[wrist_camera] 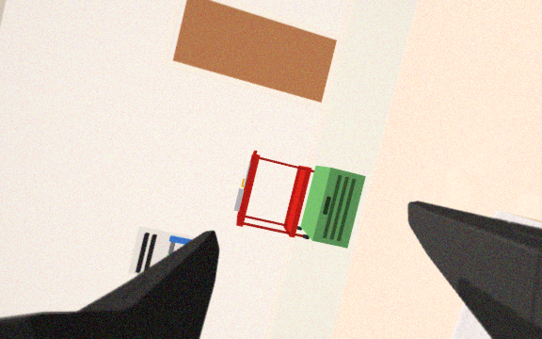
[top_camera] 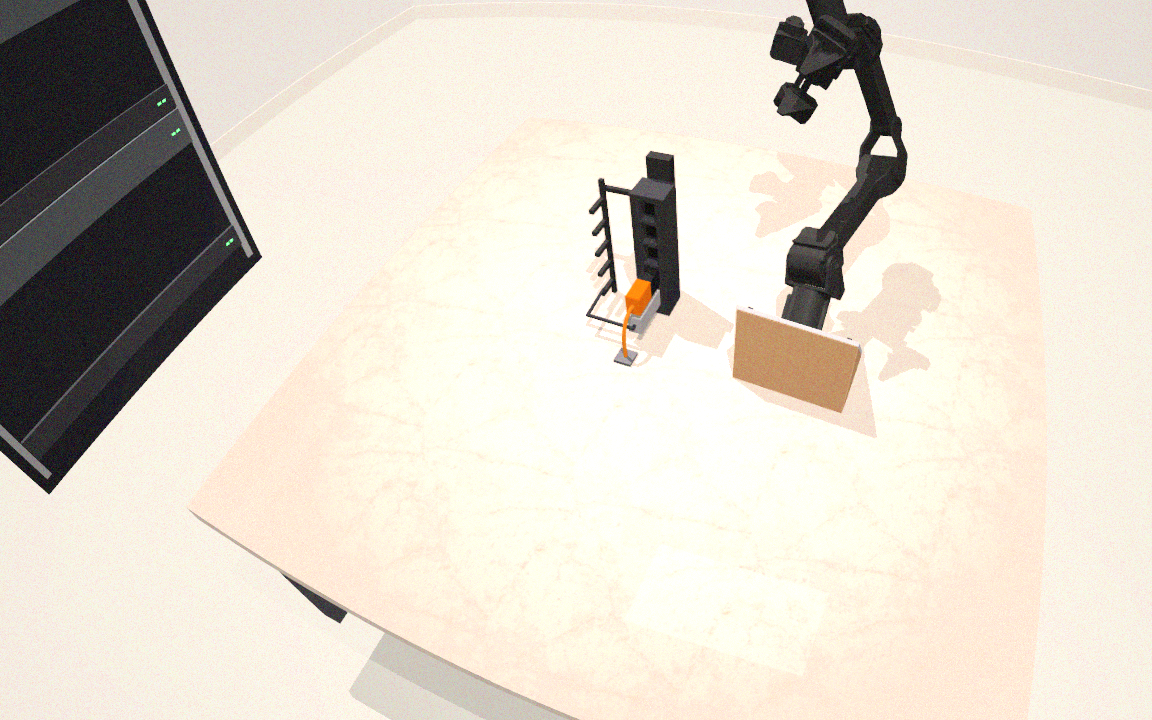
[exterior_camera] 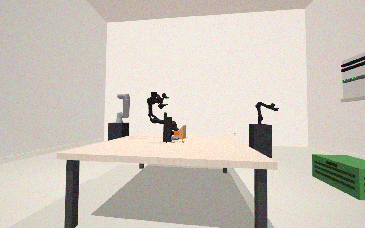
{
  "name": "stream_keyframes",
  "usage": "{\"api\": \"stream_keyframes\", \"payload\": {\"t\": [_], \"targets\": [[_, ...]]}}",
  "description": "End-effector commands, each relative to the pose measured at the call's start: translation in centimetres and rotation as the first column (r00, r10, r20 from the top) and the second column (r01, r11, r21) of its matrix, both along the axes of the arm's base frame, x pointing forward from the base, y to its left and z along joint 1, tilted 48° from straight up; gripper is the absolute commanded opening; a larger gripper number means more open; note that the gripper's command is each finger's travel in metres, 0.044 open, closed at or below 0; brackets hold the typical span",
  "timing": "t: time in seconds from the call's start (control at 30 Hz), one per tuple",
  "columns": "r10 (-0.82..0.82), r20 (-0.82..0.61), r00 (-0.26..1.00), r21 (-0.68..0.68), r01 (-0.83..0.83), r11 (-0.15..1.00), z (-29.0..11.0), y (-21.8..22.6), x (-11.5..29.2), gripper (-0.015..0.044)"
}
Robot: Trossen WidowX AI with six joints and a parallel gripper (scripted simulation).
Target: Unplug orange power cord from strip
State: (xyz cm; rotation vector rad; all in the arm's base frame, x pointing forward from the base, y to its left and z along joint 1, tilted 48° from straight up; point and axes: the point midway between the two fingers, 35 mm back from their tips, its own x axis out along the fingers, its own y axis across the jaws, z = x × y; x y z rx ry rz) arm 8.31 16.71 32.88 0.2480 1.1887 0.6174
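Note:
The dark power strip (top_camera: 659, 228) (exterior_camera: 167, 127) stands upright like a tower in the middle of the table (top_camera: 562, 501) (exterior_camera: 166, 158). The orange plug (top_camera: 639, 293) (exterior_camera: 176, 133) sits against its lowest socket. The orange cord (top_camera: 623, 335) runs down from the plug to a small grey anchor (top_camera: 625, 358) on the table top. My gripper (top_camera: 788, 71) (exterior_camera: 164, 101) (wrist_camera: 310, 226) is open and empty. It hangs high in the air, above and to the right of the strip, well clear of plug and cord. The wrist view shows neither plug nor strip.
A dark wire comb rack (top_camera: 606, 236) stands just left of the strip. A cardboard panel (top_camera: 795, 358) (exterior_camera: 182, 131) stands in front of my arm's base. A black server rack (top_camera: 70, 223) looms at the left. A red cart (wrist_camera: 271, 193) and a green box (wrist_camera: 334, 204) (exterior_camera: 348, 174) stand off the table.

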Motion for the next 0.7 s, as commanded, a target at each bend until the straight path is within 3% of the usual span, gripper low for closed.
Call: {"api": "stream_keyframes", "payload": {"t": [0.0,0.27,0.47,0.67], "targets": [[0.002,0.004,1.0,-0.01,-0.002,1.0,-0.2,0.1,0.2,0.0374],[0.167,0.057,0.984,-0.448,-0.124,0.885,-8.3,2.8,8.8,0.0164],[0.355,-0.087,0.931,-0.725,-0.303,0.618,-16.2,2.1,14.6,0.016],[0.477,-0.384,0.791,-0.804,-0.54,0.248,-24.5,-1.2,18.4,0.016]]}}
